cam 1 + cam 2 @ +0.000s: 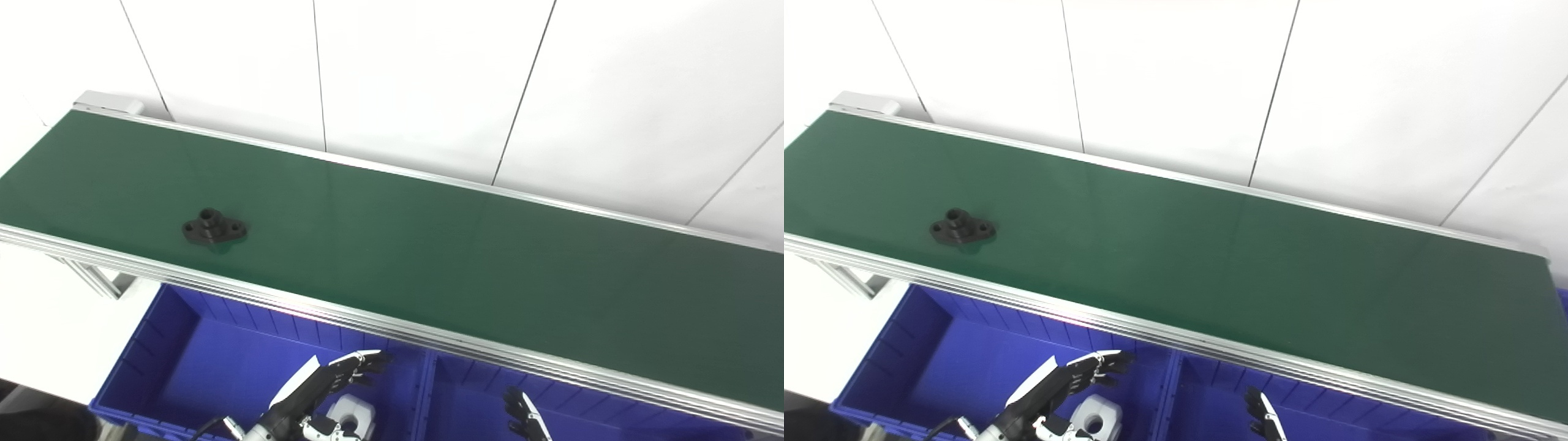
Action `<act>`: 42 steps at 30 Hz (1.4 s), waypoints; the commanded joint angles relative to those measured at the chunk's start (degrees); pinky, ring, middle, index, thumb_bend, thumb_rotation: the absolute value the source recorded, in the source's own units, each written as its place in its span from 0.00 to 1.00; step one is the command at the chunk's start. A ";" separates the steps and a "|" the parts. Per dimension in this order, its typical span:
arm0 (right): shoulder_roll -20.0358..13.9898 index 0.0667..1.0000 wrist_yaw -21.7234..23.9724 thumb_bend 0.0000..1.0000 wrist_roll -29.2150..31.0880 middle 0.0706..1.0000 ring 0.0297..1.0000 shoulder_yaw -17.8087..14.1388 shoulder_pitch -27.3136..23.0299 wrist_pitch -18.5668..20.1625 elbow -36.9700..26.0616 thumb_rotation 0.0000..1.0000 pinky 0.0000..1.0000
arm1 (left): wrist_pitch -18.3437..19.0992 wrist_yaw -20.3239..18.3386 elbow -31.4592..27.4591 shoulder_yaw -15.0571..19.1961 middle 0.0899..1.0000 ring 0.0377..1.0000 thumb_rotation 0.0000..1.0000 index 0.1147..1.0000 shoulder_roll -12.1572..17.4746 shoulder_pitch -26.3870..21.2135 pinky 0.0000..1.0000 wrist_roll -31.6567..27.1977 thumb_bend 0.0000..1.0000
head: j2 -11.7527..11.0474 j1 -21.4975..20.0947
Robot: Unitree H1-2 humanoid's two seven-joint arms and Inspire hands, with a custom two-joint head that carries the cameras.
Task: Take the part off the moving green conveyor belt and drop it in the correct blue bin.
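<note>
A black flanged part (214, 227) with a raised hub and two ear holes lies on the green conveyor belt (429, 245), toward its left end near the front rail. My left hand (324, 383) hovers open over the left blue bin (184, 361), fingers spread and pointing toward the belt, well right of and below the part. A white part with a round hole rests in that bin just under the hand. Only the fingertips of my right hand (523, 418) show at the bottom edge over the right blue bin (465, 392), spread apart and holding nothing.
An aluminium rail (392, 327) runs along the belt's front edge above the bins. A divider wall (427, 392) separates the two bins. White wall panels stand behind the belt. The belt's frame leg (92, 278) shows at the left.
</note>
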 commanded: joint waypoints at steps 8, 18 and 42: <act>-0.41 0.91 -2.37 0.58 0.07 0.88 0.87 0.76 -0.99 -3.55 -1.33 0.45 0.80 | -2.28 5.21 -1.16 -3.48 0.85 0.83 0.26 0.80 2.47 -0.69 0.76 0.43 0.85 | 0.13 -1.43; -1.14 0.92 -1.07 0.61 2.53 0.89 0.89 0.34 -2.86 -1.99 -9.54 0.45 0.87 | -2.28 6.47 -0.64 -5.05 0.86 0.84 0.26 0.80 3.37 -1.58 0.77 0.00 0.85 | -0.03 -2.17; 0.10 0.88 9.22 0.70 -0.22 0.83 0.80 -5.93 -17.57 9.87 -27.10 0.31 0.73 | -2.28 8.89 -0.33 -6.15 0.86 0.82 0.25 0.78 4.45 -2.54 0.73 0.08 0.85 | 0.75 -9.57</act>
